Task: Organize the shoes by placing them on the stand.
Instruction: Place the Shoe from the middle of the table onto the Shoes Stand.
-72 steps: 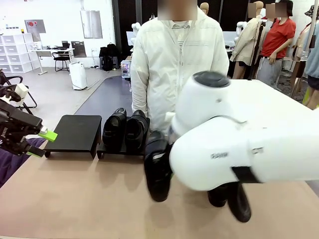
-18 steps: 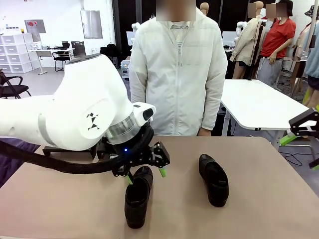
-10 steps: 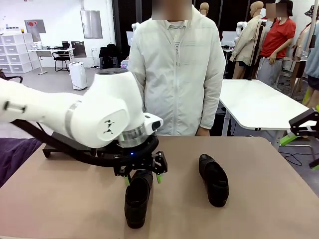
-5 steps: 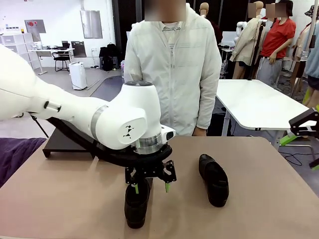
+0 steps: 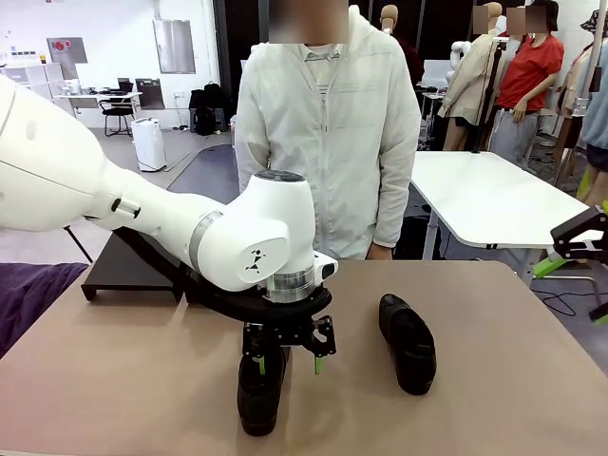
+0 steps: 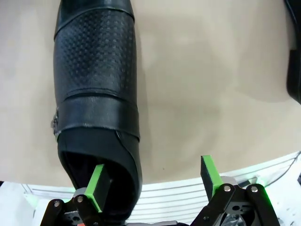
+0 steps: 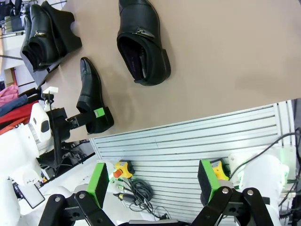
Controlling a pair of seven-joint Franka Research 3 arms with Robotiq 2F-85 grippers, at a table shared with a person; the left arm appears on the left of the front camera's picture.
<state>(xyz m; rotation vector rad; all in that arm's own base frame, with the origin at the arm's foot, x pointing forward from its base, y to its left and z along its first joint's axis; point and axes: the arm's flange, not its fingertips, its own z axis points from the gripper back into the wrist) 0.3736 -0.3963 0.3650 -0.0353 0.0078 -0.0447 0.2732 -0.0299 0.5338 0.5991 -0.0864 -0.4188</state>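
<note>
A black shoe lies toe-forward near the table's front, and a second shoe lies to its right. My left gripper points straight down over the near shoe's heel end and is open. In the left wrist view one green pad sits inside the shoe opening, while the other pad hangs over bare table. The black stand is at the back left. The right wrist view shows two shoes on the stand. My right gripper hangs open off the table's right edge.
A person in a white jacket stands at the far side, hands low by the table edge. My left arm's big white elbow covers the table's back middle. Below my right gripper are a ribbed metal frame and cables.
My left gripper has moved right and down over the near shoe's heel, turning so one finger enters the opening. My right gripper has let go of a shoe, which now lies on the table, and my right arm has moved up and away.
</note>
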